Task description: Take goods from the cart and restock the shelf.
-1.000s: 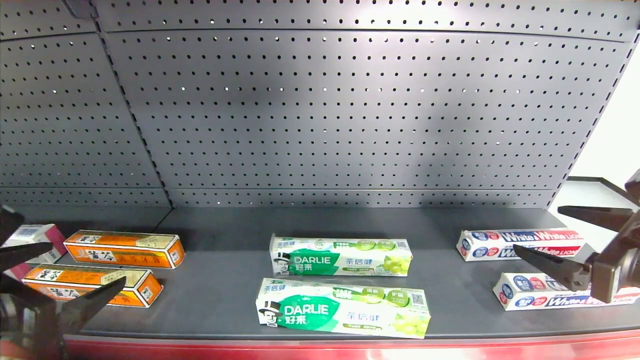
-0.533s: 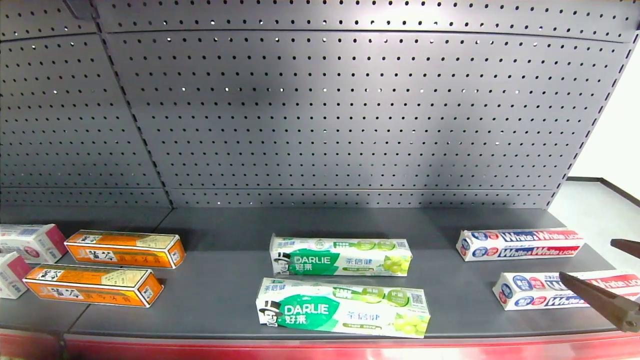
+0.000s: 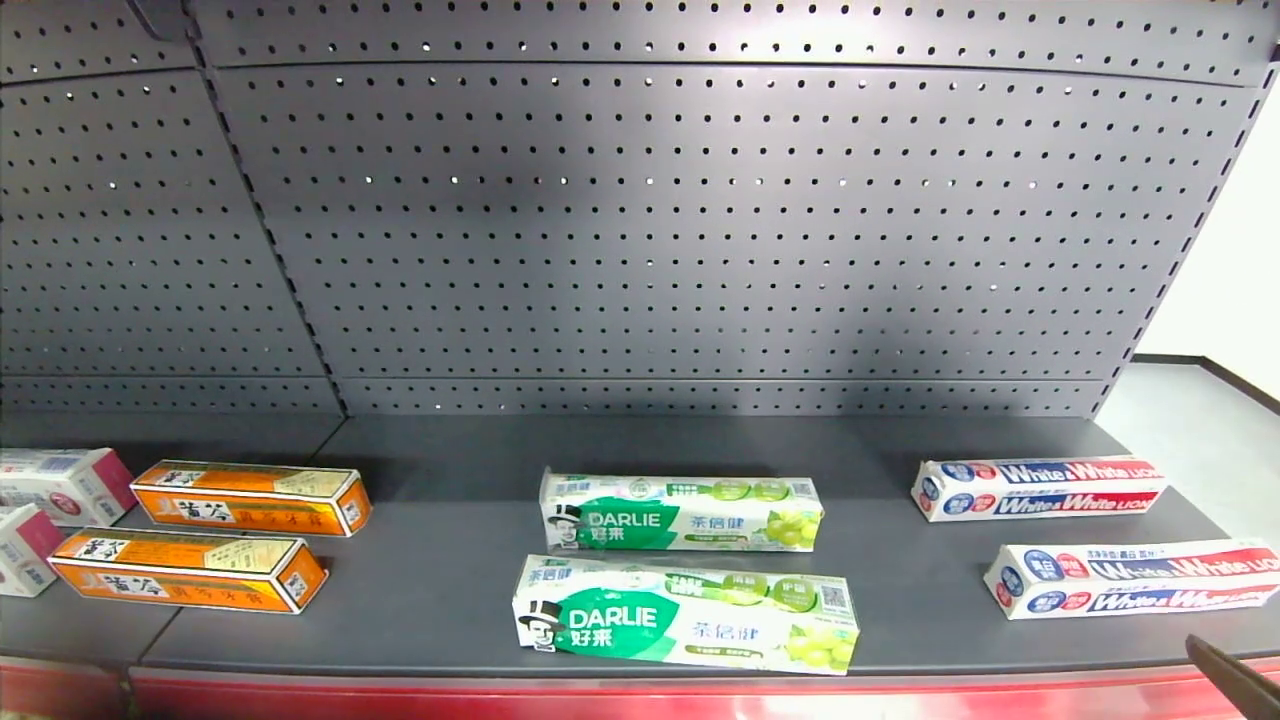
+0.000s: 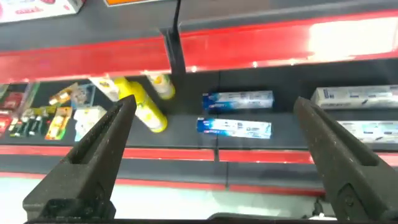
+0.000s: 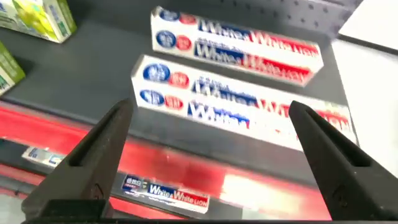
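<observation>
Grey pegboard wall (image 3: 700, 220), pale floor (image 3: 1190, 430)

— What lay on the grey shelf (image 3: 450, 470)?
— Long boxes in pairs, all flat. In the middle were the far green box (image 3: 682, 512) and the near green box (image 3: 686, 614). At the right were the far white box (image 3: 1040, 487) and the near white box (image 3: 1130, 580).
— And on the left?
— The far orange box (image 3: 250, 497) and the near orange box (image 3: 188, 570). Beyond them, at the edge, lay the far pink-ended box (image 3: 62, 485) and the near pink-ended box (image 3: 22, 550).

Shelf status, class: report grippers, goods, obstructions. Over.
Left gripper open, empty. Right gripper open, empty, by front white box. Toothpaste boxes flat on shelf. No obstruction seen.
</observation>
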Tool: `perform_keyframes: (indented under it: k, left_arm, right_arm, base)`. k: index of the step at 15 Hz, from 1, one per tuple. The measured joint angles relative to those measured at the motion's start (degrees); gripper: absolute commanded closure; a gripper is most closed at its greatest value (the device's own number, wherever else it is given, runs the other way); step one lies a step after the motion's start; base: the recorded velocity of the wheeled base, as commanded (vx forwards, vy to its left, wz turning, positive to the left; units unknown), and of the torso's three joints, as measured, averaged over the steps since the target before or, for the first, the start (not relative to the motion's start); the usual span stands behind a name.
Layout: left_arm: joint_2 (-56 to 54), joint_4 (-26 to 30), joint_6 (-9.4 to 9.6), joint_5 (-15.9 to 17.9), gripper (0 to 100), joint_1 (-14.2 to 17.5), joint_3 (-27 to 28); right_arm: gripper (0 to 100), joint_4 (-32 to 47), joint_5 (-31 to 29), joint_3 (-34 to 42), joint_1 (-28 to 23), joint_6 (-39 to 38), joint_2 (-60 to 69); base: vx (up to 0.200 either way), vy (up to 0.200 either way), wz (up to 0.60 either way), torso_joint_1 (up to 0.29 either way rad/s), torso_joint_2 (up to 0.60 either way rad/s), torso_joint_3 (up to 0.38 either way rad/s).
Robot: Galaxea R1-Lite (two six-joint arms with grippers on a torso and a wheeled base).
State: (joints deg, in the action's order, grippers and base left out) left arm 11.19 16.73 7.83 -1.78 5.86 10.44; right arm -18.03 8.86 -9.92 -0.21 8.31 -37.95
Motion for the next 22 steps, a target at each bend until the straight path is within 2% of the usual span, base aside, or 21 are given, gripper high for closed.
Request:
perform_keyframes:
  k: [2,4,7,8,10,12,15,16,17,18,20,22]
  left_arm:
    - [-3.23,-0.22,-3.27,0.77,0,-0.17,-0.73]
    - [-4.78,-0.74,-4.83,1.62,0,-0.22,-1.4]
    - [-5.71,-7.92,-5.18,1.71,0,-0.22,-4.27]
    - [-5.81,-8.28,-5.21,1.67,0,-0.2,-4.88]
    - [-5.96,-14.52,-5.95,1.13,0,-0.2,-6.75]
    - [-6.01,-15.14,-7.72,0.99,0,-0.2,-8.01]
    - [-6.05,-17.65,-6.96,3.0,0,-0.96,-9.69]
    - [-6.12,-17.76,-7.09,2.93,0,-2.8,-9.95]
    - [-6.27,-17.41,-7.73,2.24,0,-5.18,-10.13]
    - [-6.45,-16.41,-9.22,0.91,0,-6.16,-10.14]
    - [-6.21,-16.29,-10.31,-1.11,0,-5.53,-10.13]
    - [-7.17,-16.19,-10.17,-1.17,0,-5.53,-10.06]
  right_arm:
    - [0,0.16,-0.06,3.15,-1.37,-2.19,4.91]
    - [0,0.68,-1.18,6.73,-2.44,-4.49,10.5]
    - [0,7.47,-5.5,9.22,-5.3,-7.2,20.24]
    - [0,9.56,-6.7,9.57,-6.18,-7.88,22.65]
    - [0,15.85,-9.0,9.74,-7.23,-8.53,27.1]
    - [0,17.92,-9.64,9.83,-7.73,-8.58,30.24]
    - [0,17.93,-9.65,9.87,-7.84,-8.61,32.06]
    - [0,17.93,-9.68,9.92,-7.89,-8.64,32.33]
    - [0,17.93,-9.65,9.92,-7.89,-8.61,32.5]
    - [0,17.96,-9.65,9.92,-7.89,-8.58,32.61]
    - [0,17.92,-9.65,9.92,-7.89,-8.58,32.77]
    - [0,17.93,-9.65,9.92,-7.89,-8.58,32.83]
  base:
    - [0.0,0.0,0.0,0.0,0.0,0.0]
    - [0.0,0.0,0.0,0.0,0.0,0.0]
    - [0.0,0.0,0.0,0.0,0.0,0.0]
    - [0.0,0.0,0.0,0.0,0.0,0.0]
    - [0.0,0.0,0.0,0.0,0.0,0.0]
    - [0.0,0.0,0.0,0.0,0.0,0.0]
    - [0.0,0.0,0.0,0.0,0.0,0.0]
    - [0.0,0.0,0.0,0.0,0.0,0.0]
    - [0.0,0.0,0.0,0.0,0.0,0.0]
    - [0.0,0.0,0.0,0.0,0.0,0.0]
    - [0.0,0.0,0.0,0.0,0.0,0.0]
    - [0.0,0.0,0.0,0.0,0.0,0.0]
